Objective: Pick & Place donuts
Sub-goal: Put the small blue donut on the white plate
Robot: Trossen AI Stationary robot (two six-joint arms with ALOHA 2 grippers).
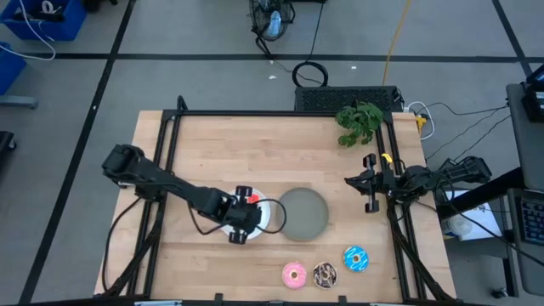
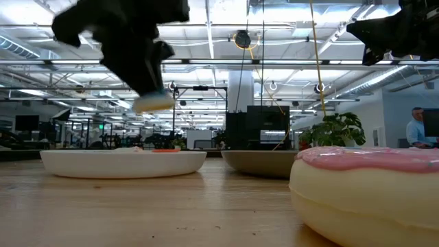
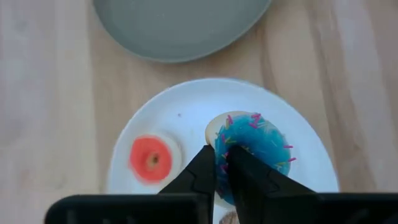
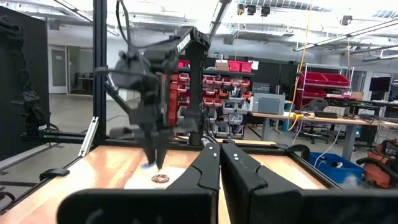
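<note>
We look down on a pale wooden table [image 1: 221, 144] framed by black rails, standing on a grey floor crossed by dark lines. A leafy green plant [image 1: 359, 121] sits at the table's 1 o'clock corner, and blue bins [image 1: 38, 19] stand on the floor beyond 11 o'clock.

Near the table's centre lie two plates side by side: a white plate [image 1: 274, 214] and, at its 3 o'clock, a grey plate [image 1: 303, 212]. The left gripper [image 3: 221, 163] hangs over the white plate, its fingers narrowly parted around the edge of a blue sprinkled donut [image 3: 255, 146]; the donut is lifted clear of the plate. A small red donut [image 3: 150, 158] lies on the same plate, apart from the blue one.

Along the table's 5 o'clock edge three larger donuts lie in a row: a pink donut [image 1: 294, 274], a chocolate donut [image 1: 325, 274] and a second blue donut [image 1: 355, 258].

The right gripper [image 1: 371, 184] waits at the 3 o'clock edge, fingers closed on nothing.

From table height we see an open workshop behind: ceiling beams with strip lights, dark racks, and a person [image 2: 417, 127] at far right. Red storage bins [image 4: 233, 66] line shelves in the right wrist view.
</note>
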